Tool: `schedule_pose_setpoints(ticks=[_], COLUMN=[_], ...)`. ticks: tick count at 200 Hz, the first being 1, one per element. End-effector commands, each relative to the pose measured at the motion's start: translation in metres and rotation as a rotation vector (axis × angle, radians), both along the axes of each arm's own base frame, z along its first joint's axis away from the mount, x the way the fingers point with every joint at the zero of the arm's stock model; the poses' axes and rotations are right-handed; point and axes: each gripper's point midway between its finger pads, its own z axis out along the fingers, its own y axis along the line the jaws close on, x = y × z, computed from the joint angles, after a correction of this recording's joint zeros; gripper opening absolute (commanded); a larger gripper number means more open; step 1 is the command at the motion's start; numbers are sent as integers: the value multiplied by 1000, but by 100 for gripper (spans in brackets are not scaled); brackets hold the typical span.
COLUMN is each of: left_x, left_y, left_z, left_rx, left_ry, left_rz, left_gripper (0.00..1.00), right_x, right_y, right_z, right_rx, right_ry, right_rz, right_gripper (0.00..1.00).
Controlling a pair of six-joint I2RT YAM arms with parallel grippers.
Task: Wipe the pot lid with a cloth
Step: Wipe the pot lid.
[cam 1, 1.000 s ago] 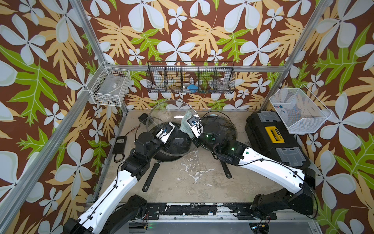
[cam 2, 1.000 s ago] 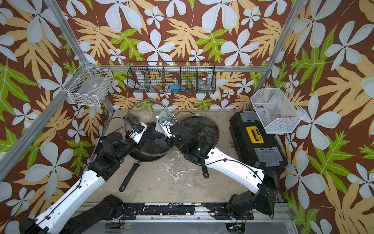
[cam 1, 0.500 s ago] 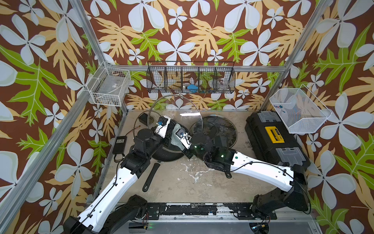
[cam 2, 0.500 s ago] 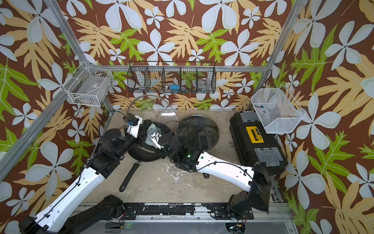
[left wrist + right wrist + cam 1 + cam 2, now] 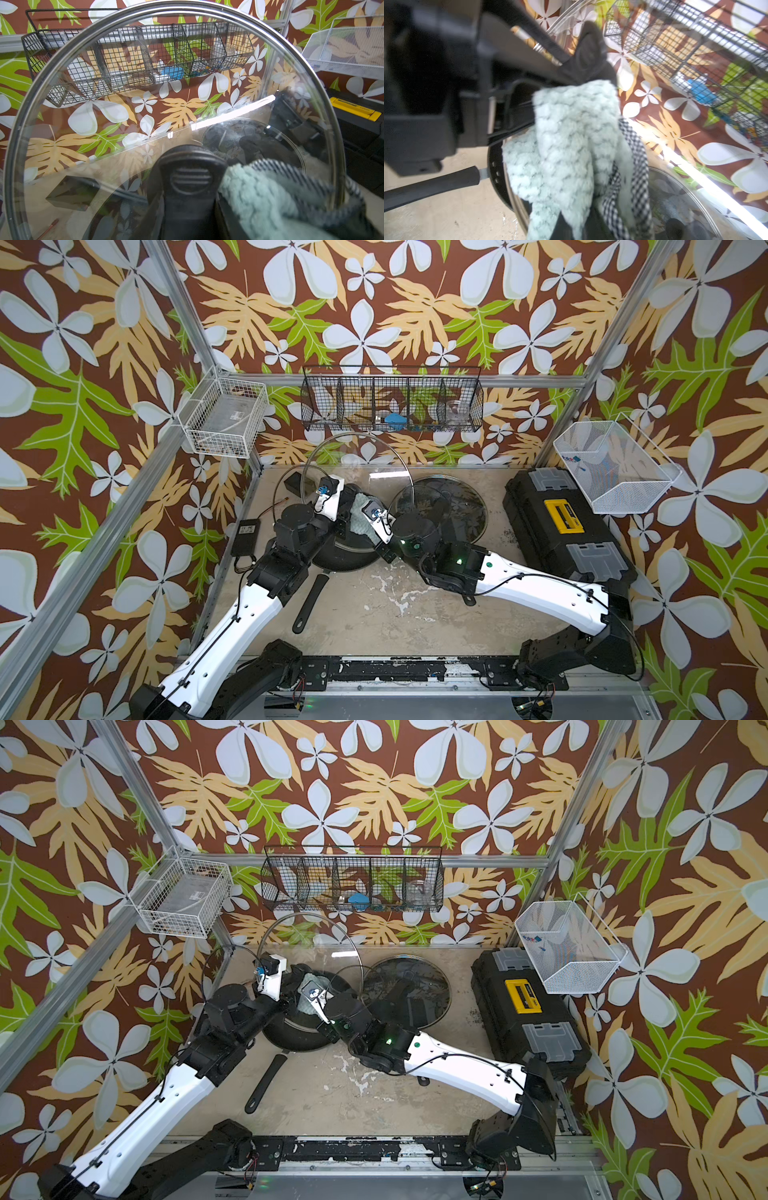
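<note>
In both top views the left tool (image 5: 347, 498) is clamped tight on the knob of the pot lid (image 5: 358, 460). It holds the glass disc tilted over a black pan (image 5: 345, 558) on the desk (image 5: 395, 614). The right tool (image 5: 365, 523) comes in from the other side, closed on the cloth (image 5: 357, 512).

From above we see the cloth only as a small teal patch between the two wrists. The right wrist view is blurred but shows far more of it. The nubby fabric hangs bunched from the tool, with a black-and-white checked layer along one edge. The tool's own tips are buried in the fabric there. That view also catches the left tool's black fingers (image 5: 548, 49) meeting the knob just beside the top of the cloth, and the pan's handle (image 5: 431, 185) lying on the desk.

The left wrist view alone gives almost the lid's whole steel rim and the ridged knob (image 5: 190, 180) head-on, with the cloth close against the glass just beside it. We cannot tell from any view whether the cloth truly touches the glass.

A second lid (image 5: 453, 506) lies flat near the pan, and a black toolbox (image 5: 561, 526) stands against the right side. The top views show both plainly. The left wrist view shows that second lid only dimly through the glass.
</note>
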Motion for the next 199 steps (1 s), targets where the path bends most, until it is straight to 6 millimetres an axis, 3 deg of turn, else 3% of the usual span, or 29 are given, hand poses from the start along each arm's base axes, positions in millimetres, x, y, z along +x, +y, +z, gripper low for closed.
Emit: schedule_pose_setpoints(ticks=[1, 46, 76, 101, 141, 199], left_x=[-9, -26, -31, -28, -20, -12], left_y=[-8, -19, -20, -16, -9, 0], left_z=[46, 47, 48, 64, 77, 85], left_rx=[66, 307, 402, 270, 40, -277], left_ry=[-247, -435, -503, -466, -369, -220], left_rz=[-67, -172, -185, -154, -92, -35], left_gripper=[0, 0, 0, 0, 0, 0], right_x=[15, 54, 61, 49, 22, -9], right_y=[-18, -43, -46, -41, -27, 16], right_z=[17, 54, 67, 54, 17, -21], right_rx=[-11, -34, -61, -20, -20, -13], right_ry=[-49, -126, -159, -104, -25, 58], right_rz=[-67, -144, -153, -98, -51, 54], right_gripper=[0, 0, 0, 0, 0, 0])
